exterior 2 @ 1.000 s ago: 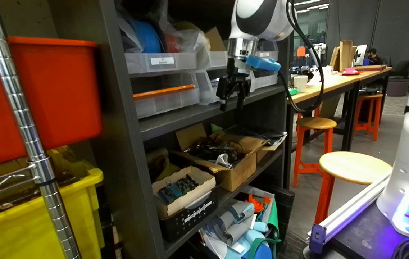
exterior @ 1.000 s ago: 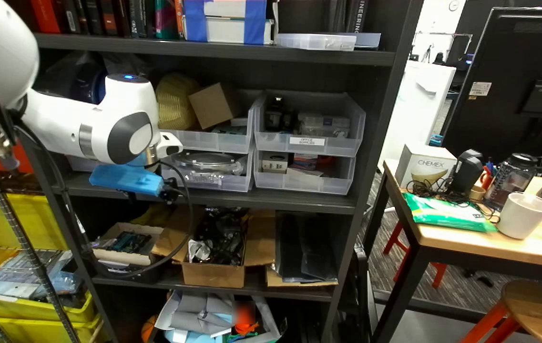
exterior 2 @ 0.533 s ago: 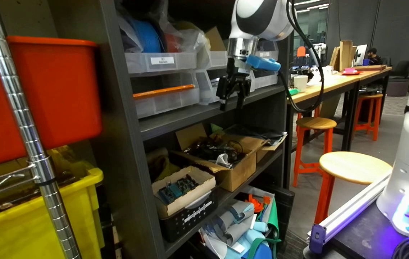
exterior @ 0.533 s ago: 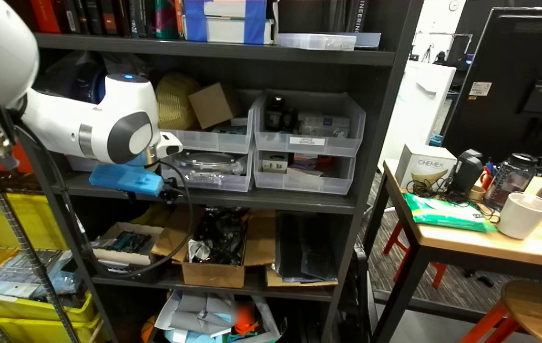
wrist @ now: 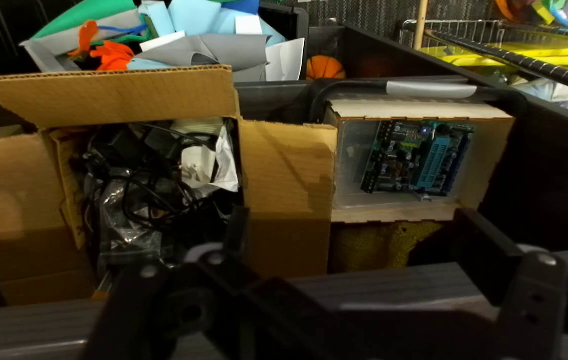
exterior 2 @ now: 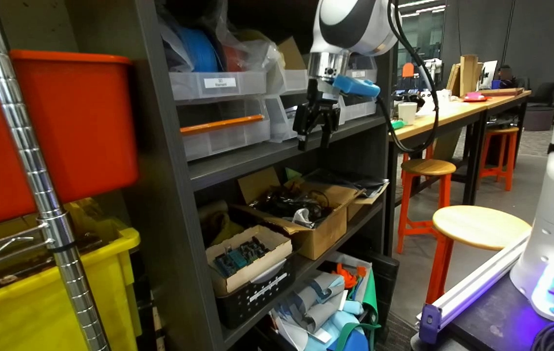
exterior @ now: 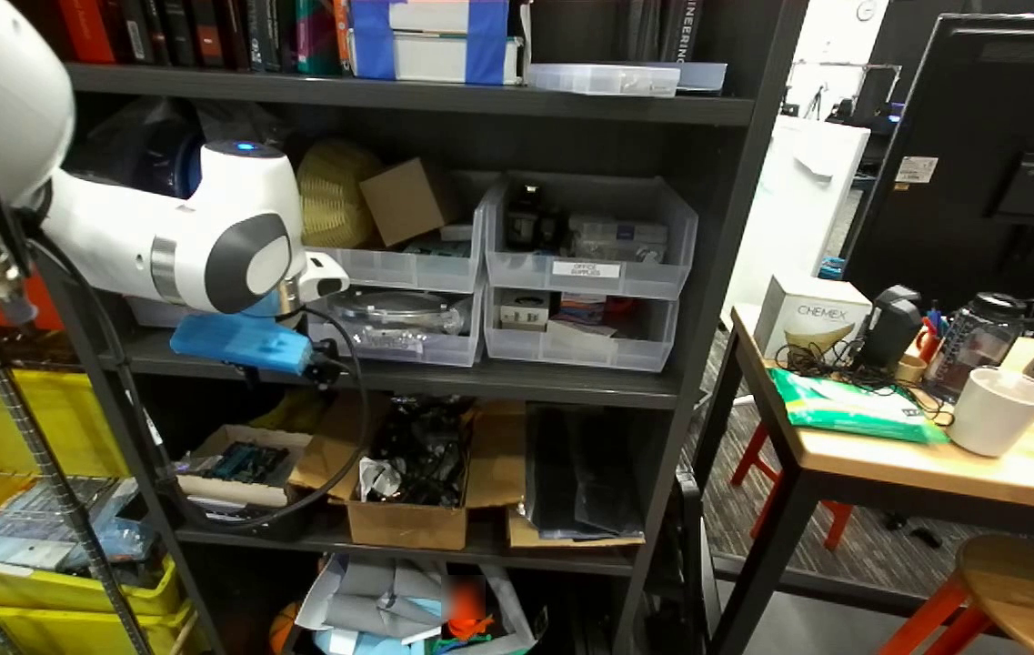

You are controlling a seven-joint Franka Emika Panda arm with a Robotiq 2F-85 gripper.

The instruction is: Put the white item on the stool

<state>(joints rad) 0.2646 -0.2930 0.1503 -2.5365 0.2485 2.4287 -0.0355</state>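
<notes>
My gripper (exterior 2: 314,142) hangs in front of shelf (exterior 2: 257,155), fingers spread apart. White crumpled piece (wrist: 225,165) lies in cardboard box (wrist: 286,170); thin white sheet (exterior: 582,329) lies in clear bin (exterior: 576,354); I cannot tell which is task's item. Round stool (exterior 2: 481,226) stands well apart from both.

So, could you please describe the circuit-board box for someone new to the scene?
On the dark shelving unit, go one shelf below the stacked clear bins. At the end nearer the yellow bins, beside a brown cardboard box of tangled cables, sits a paler, open box. Exposed circuitry inside sets it apart.
</notes>
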